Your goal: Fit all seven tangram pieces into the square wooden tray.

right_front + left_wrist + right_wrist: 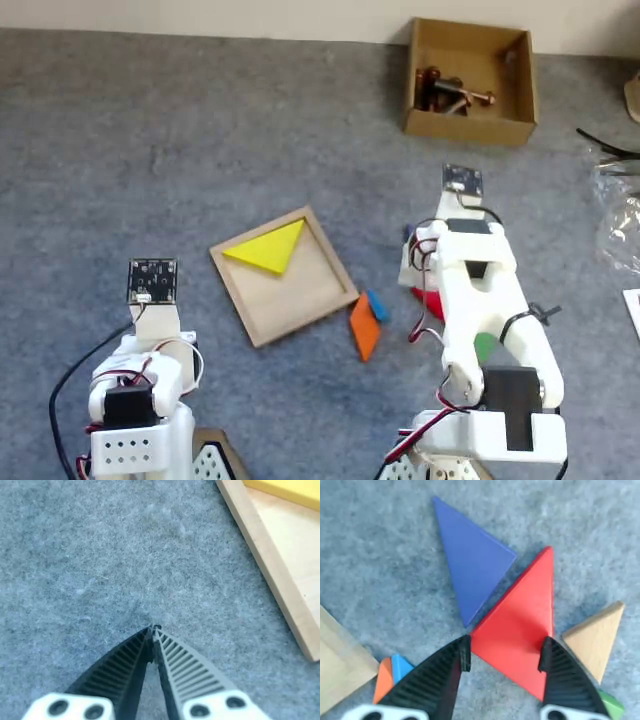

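The square wooden tray (300,305) lies mid-table with a yellow triangle (268,250) in its far corner. My right gripper (505,654) is open, one finger on each side of a large red triangle (520,625) on the carpet. A dark blue triangle (470,562) touches the red one's corner, and a tan triangle (595,637) and a green piece (612,705) lie beside it. An orange piece (365,328) and a small light blue piece (378,306) sit between tray and right arm (480,290). My left gripper (152,628) is shut and empty over bare carpet, beside the tray's rim (270,565).
A cardboard box (468,120) with brown objects stands at the back right. Clear plastic and dark cables (620,200) lie at the right edge. Grey carpet covers the table, open to the left and behind the tray.
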### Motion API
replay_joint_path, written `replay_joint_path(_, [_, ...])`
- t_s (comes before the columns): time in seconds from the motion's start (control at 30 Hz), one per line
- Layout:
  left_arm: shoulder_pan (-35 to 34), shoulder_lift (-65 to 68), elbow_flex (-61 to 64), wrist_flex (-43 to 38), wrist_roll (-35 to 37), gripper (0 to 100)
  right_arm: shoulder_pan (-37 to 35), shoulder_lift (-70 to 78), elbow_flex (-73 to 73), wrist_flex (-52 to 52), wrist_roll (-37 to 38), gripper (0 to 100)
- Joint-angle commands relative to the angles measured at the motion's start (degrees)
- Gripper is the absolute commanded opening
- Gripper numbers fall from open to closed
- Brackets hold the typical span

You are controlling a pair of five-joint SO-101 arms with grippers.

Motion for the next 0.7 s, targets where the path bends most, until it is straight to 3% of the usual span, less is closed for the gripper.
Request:
replay_joint_path(0.0, [-0.5,0.4,1.2,0.4,0.2,0,0.6,-0.2,-0.7,-0.9,0.8,21.7])
replay_joint_path(0.43, [-0.5,0.4,1.2,0.4,0.2,0,0.5,-0.7,-0.4,-0.7,0.9,22.0])
replay_joint_path(0.57, [-0.5,0.4,1.2,0.4,0.2,0,0.5,-0.8,-0.7,-0.7,0.8,30.6])
replay_joint_path(0.67, [-0.5,0.4,1.2,0.4,0.2,0,0.3,-0.8,-0.7,-0.6,0.8,31.7])
